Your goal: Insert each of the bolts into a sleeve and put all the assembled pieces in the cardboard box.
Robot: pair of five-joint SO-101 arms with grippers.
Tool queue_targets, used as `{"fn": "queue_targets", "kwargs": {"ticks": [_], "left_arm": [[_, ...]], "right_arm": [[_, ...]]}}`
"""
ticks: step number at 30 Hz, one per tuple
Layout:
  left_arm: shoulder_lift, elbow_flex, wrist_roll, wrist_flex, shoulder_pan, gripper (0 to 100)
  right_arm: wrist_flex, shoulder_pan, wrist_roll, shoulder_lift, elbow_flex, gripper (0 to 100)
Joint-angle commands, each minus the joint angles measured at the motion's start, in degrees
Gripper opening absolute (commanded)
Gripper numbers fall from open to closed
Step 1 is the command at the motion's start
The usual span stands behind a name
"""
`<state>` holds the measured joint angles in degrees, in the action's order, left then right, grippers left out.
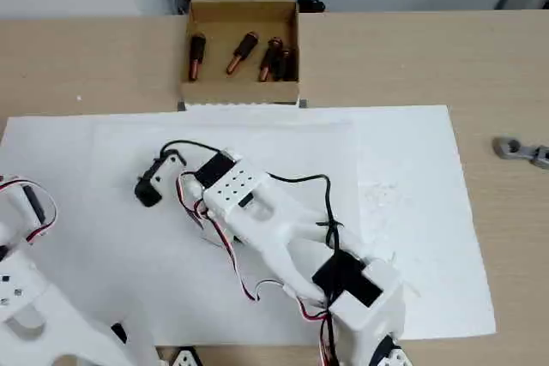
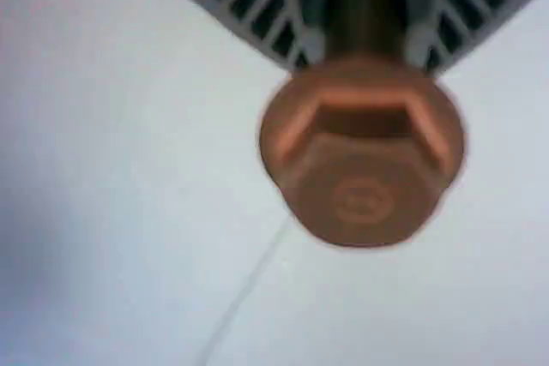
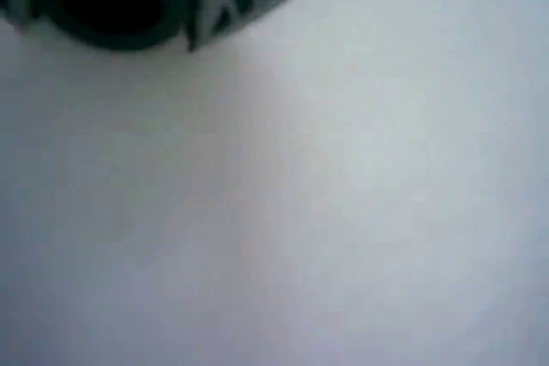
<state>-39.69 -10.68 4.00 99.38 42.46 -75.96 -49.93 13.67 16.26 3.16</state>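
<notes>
table: light wood table [image 1: 480, 57], with a big white paper sheet [image 1: 386, 169] spread over its near part.
left arm: the left arm [image 1: 26, 297] sits at the near left corner of the table.
left gripper: the left gripper [image 2: 364, 36] is closed tight on a copper bolt [image 2: 360, 156]. The bolt's six-sided head sticks out past the fingers.
right arm: the right arm [image 1: 283, 229] starts at the near edge and lies across the paper sheet, toward the left edge.
right gripper: the right gripper [image 1: 153, 179] is low over the paper sheet and squeezes a black sleeve [image 3: 111, 37], round end showing.
metal piece: a small grey metal piece [image 1: 512, 148] lies on bare wood by the right edge.
cardboard box: the cardboard box [image 1: 240, 93] stands open at the far edge.
assembled pieces: several assembled pieces [image 1: 243, 51] lie inside the cardboard box.
</notes>
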Motion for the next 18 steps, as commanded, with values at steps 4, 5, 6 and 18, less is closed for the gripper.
{"fn": "queue_targets", "kwargs": {"ticks": [4, 5, 6, 18], "left_arm": [[-1.49, 2.33, 0.35, 0.09, 0.18, 1], [-1.49, 2.33, 0.35, 0.09, 0.18, 1], [-1.49, 2.33, 0.35, 0.09, 0.18, 1], [-1.49, 2.59, -1.67, -0.62, -0.26, 1]], "right_arm": [[-0.84, 0.31, -4.66, -15.78, -2.37, 3.2], [-0.84, 0.31, -4.66, -17.98, -2.37, 3.2], [-0.84, 0.31, -4.66, -20.26, -2.29, 3.2], [-0.22, 0.22, -4.75, -48.13, -0.70, 0.3]]}}
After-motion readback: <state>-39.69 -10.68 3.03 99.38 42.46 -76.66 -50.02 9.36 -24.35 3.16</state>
